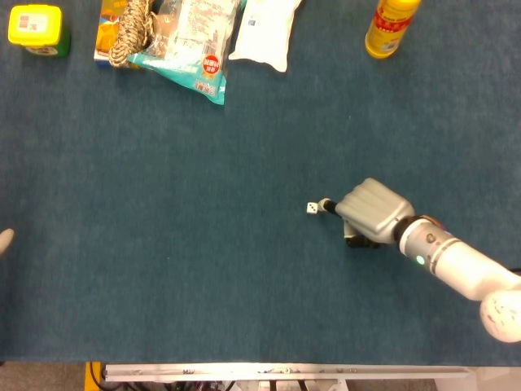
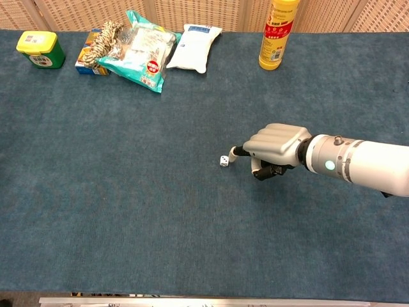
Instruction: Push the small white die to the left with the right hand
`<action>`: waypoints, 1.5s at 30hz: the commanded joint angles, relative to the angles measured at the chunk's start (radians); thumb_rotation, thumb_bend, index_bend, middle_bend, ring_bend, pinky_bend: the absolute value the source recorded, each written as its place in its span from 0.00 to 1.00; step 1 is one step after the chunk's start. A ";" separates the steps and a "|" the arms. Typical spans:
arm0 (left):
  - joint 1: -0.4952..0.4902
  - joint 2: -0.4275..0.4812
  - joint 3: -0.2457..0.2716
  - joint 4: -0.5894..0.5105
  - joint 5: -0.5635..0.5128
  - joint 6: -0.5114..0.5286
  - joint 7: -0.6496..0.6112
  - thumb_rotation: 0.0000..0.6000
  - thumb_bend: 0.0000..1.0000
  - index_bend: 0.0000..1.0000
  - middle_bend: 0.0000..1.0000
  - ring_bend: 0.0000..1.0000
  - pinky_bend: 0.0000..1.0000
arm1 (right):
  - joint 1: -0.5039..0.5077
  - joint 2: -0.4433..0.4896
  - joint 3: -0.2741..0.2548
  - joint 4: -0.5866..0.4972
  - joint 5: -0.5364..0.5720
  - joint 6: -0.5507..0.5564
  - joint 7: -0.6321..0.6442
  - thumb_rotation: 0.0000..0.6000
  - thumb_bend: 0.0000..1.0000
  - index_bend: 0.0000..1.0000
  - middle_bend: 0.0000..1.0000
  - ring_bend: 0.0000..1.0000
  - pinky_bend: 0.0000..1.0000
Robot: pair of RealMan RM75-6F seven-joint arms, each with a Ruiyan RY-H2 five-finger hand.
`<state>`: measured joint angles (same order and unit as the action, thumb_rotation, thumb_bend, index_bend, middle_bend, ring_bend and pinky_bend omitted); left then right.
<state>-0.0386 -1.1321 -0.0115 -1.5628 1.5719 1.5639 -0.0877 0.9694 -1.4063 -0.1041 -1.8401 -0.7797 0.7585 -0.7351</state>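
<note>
Worktop [image 1: 163, 244]: blue carpet-like cover, likely some drag. Right hand [image 1: 370, 213] fisted, holding nothing, one fingertip [image 2: 234, 152] extended just beside die's right face. White die [image 1: 313, 208] mid-worktop: light, rigid, may tumble; push low on right face.

One die [image 1: 313, 208], one yellow bottle [image 1: 389, 26], one green-and-yellow jar [image 1: 35, 29] (lidded) — three packets [image 1: 192, 45]

Small white die [image 1: 313, 208]: a cube with dark pips, lying flat on the blue carpeted surface [image 1: 203, 269], near mid-width and toward the right. It is intact and unobstructed. From the chest view it sits just left of the right hand [image 2: 276, 146], whose one extended fingertip [image 2: 234, 152] is just beside it; contact cannot be confirmed.
</note>
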 commanded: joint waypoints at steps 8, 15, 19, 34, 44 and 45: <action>0.005 0.001 -0.001 0.008 -0.003 0.008 -0.014 1.00 0.15 0.13 0.18 0.10 0.00 | 0.034 -0.038 0.004 0.014 0.003 0.014 0.014 0.42 1.00 0.19 1.00 1.00 1.00; 0.008 0.003 -0.003 0.014 -0.006 0.011 -0.026 1.00 0.15 0.13 0.18 0.10 0.00 | 0.052 -0.052 0.017 0.016 -0.006 0.024 0.031 0.43 1.00 0.19 1.00 1.00 1.00; 0.009 0.004 -0.003 0.015 -0.006 0.013 -0.030 1.00 0.15 0.13 0.18 0.10 0.00 | 0.055 -0.052 0.019 0.013 -0.017 0.034 0.044 0.42 1.00 0.19 1.00 1.00 1.00; 0.007 0.003 -0.002 0.011 0.002 0.012 -0.026 1.00 0.15 0.13 0.18 0.10 0.00 | 0.071 -0.057 -0.017 0.026 0.026 0.044 0.033 0.42 1.00 0.19 1.00 1.00 1.00; 0.009 0.004 -0.003 0.015 -0.001 0.015 -0.036 1.00 0.15 0.13 0.18 0.10 0.00 | 0.094 -0.099 -0.009 0.068 0.039 0.022 0.046 0.42 1.00 0.19 1.00 1.00 1.00; 0.010 0.005 -0.003 0.015 -0.001 0.017 -0.038 1.00 0.15 0.13 0.18 0.10 0.00 | 0.095 -0.100 -0.008 0.068 0.036 0.024 0.049 0.42 1.00 0.19 1.00 1.00 1.00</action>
<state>-0.0288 -1.1277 -0.0147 -1.5475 1.5714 1.5802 -0.1249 1.0639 -1.5058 -0.1128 -1.7721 -0.7419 0.7817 -0.6880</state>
